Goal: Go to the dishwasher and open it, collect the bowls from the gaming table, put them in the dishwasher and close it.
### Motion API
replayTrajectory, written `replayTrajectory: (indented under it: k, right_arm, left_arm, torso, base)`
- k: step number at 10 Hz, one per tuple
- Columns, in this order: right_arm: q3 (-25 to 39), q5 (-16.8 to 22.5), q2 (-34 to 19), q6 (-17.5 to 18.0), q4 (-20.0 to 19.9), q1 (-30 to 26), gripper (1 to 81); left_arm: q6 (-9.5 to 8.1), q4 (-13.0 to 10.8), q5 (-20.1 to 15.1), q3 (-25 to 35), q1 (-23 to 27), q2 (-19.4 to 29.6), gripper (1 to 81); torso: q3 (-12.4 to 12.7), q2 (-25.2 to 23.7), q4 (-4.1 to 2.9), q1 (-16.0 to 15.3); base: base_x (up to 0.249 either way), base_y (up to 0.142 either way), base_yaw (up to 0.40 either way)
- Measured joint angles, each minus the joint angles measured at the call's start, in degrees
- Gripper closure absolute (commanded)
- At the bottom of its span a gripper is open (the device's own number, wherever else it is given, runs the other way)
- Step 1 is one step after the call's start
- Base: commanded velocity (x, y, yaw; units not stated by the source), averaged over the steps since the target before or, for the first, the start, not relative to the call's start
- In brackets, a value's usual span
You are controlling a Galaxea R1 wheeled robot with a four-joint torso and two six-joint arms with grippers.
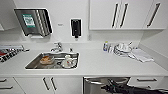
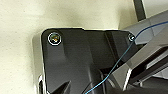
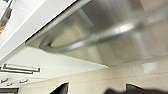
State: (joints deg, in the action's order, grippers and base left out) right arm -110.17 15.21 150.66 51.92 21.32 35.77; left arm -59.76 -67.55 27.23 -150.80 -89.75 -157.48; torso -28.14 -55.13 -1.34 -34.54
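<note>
Dishwasher [image 1: 106, 85], with its brushed steel front and horizontal bar handle [image 3: 100, 37], sits under the white desk [image 1: 100, 62], just right of the white cabinet doors [image 1: 48, 85] below the sink [image 1: 53, 60], and the right tool [image 1: 112, 88] is dark and in front of it, clear of its upper edge and the handle. Whether that tool is spread or pressed together I cannot tell, and the same goes for the left one. Dishes lie in the sink, and a stack of plates [image 1: 122, 48] stands on the desk to the right.

Dishwasher [image 1: 106, 86] front: brushed, seemingly glossy steel.
</note>
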Motion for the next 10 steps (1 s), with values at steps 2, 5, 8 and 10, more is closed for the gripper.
replayTrajectory:
  k: [2, 5, 8, 10]
  right_arm:
    - [8.27, 2.62, -5.11, -0.1, -0.55, 0.04, 1.0]
    - [16.4, 2.8, -13.97, -1.05, -0.71, 5.33, 1.0]
    - [15.76, -1.0, -15.21, -3.85, -0.35, 19.58, 1.0]
    - [10.14, -6.97, -14.8, -6.14, -0.21, 28.5, 1.0]
  left_arm:
    - [0.0, 0.0, 0.0, 0.0, 0.0, -0.24, 1.0]
    - [0.0, 0.32, -0.23, 0.0, 0.0, -1.1, 1.0]
    - [0.09, 3.41, -0.2, -0.02, 0.0, -1.73, 1.0]
    - [0.15, 4.18, -0.17, -0.33, 0.0, -2.15, 1.0]
  torso:
    - [0.0, 0.0, 0.0, 0.0]
    - [0.0, 0.0, 0.0, 0.0]
    - [0.0, 0.0, 0.0, 0.0]
    - [0.02, 0.0, 0.0, 0.0]
  base:
    - [0.0, 0.0, 0.0]
    - [0.0, 0.0, 0.0]
    - [0.0, 0.0, 0.0]
    - [0.0, 0.0, 0.0]
